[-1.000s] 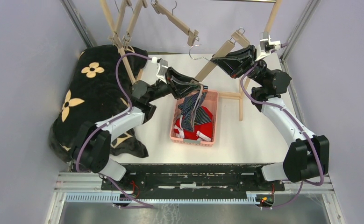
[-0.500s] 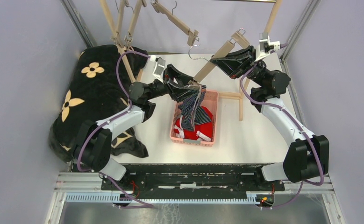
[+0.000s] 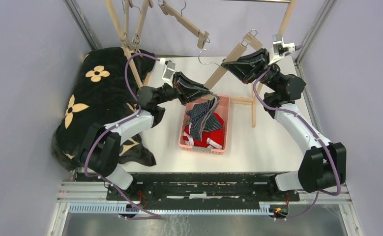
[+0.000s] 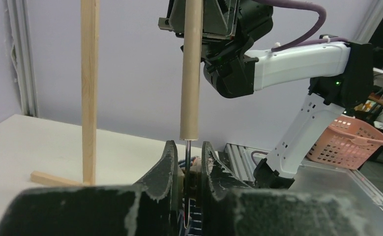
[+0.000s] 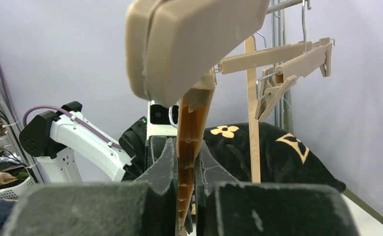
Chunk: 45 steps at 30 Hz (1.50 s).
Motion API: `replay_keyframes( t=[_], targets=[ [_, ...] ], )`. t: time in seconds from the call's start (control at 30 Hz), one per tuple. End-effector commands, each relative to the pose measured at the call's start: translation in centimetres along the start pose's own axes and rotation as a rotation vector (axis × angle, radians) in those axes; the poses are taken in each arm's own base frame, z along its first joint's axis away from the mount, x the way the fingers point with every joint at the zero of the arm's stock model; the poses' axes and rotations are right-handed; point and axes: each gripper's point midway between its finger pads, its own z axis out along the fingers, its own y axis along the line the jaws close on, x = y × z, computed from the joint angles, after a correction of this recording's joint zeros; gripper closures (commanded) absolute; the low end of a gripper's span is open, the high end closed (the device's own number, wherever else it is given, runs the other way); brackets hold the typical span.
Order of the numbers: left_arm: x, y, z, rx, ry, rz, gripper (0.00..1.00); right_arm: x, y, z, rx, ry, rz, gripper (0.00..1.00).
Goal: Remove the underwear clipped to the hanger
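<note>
The dark blue striped boxers [image 3: 201, 115] hang from the lower clip of a tilted wooden hanger [image 3: 219, 73] and sag into a pink basket [image 3: 204, 149]. Red briefs with a white waistband [image 3: 216, 130] lie in the basket under them. The grey-and-white striped briefs are hidden. My left gripper [image 3: 208, 93] is shut on the hanger's clip, with the hanger bar [image 4: 191, 73] above it and striped cloth [image 4: 197, 221] below. In the left wrist view the gripper [image 4: 193, 162] pinches the clip and its wire. My right gripper [image 3: 227, 64] is shut on the hanger's upper part [image 5: 189, 118], which passes between its jaws [image 5: 187, 167].
A black blanket with tan flowers [image 3: 96, 103] lies at the left and shows in the right wrist view [image 5: 278, 152]. Bare wooden hangers [image 3: 182, 19] hang at the back. A wooden rack post [image 3: 253, 105] stands right of the basket.
My left gripper has closed on the clip. The boxers have bunched up and sunk lower into the basket. The right arm has held still.
</note>
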Motion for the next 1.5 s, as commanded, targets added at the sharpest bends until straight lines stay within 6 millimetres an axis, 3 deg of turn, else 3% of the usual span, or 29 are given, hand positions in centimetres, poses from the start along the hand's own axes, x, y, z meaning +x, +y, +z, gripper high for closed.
replay_keyframes(
  t=[0.0,0.17,0.2,0.23,0.27,0.3,0.37,0.47,0.9,0.97,1.03,1.07,1.23,1.4,1.47],
  targets=[
    [-1.3,-0.4,0.7,-0.054,0.039,0.111,0.97,-2.6,2.0,0.3,-0.043,-0.067,-0.097,0.99],
    [-2.1,0.3,0.5,-0.186,0.139,0.206,0.97,-2.5,2.0,0.2,-0.041,-0.067,-0.099,0.99],
    [-2.2,0.5,0.4,-0.207,0.154,0.214,0.89,-2.4,2.0,0.2,-0.042,-0.068,-0.097,0.99],
    [-2.4,0.6,0.4,-0.218,0.167,0.228,0.72,-2.5,2.0,0.2,-0.044,-0.069,-0.097,0.99],
    [-2.6,0.5,0.4,-0.22,0.174,0.237,0.43,-2.5,2.1,0.3,-0.047,-0.07,-0.093,0.99],
    [-2.9,0.3,0.4,-0.219,0.172,0.249,0.27,-2.5,2.1,0.3,-0.049,-0.07,-0.091,0.99],
    [-3.6,0.0,0.4,-0.217,0.162,0.272,0.23,-2.5,2.3,0.3,-0.056,-0.07,-0.087,0.99],
    [-4.4,-0.1,0.6,-0.22,0.144,0.293,0.0,-2.3,2.4,0.2,-0.065,-0.058,-0.079,0.99],
    [-7.3,0.4,1.9,-0.235,0.061,0.351,0.0,-1.1,3.5,0.0,-0.092,-0.013,-0.05,0.99],
    [-7.4,0.4,2.3,-0.215,0.061,0.344,0.08,-0.9,3.8,0.0,-0.097,-0.01,-0.045,0.99],
    [-7.4,0.2,2.6,-0.197,0.063,0.331,0.32,-0.9,4.0,0.1,-0.1,-0.013,-0.05,0.99],
    [-7.3,0.1,2.8,-0.189,0.063,0.325,0.39,-1.0,4.0,0.1,-0.099,-0.018,-0.052,0.99],
    [-6.4,-0.6,2.9,-0.16,0.075,0.293,0.31,-1.4,4.1,0.6,-0.103,-0.033,-0.065,0.99],
    [-5.9,-1.0,2.7,-0.155,0.084,0.279,0.29,-1.4,3.5,1.1,-0.097,-0.048,-0.062,0.99],
    [-5.8,-1.2,2.6,-0.153,0.085,0.282,0.35,-1.4,3.5,1.2,-0.099,-0.052,-0.058,0.99]
  ],
)
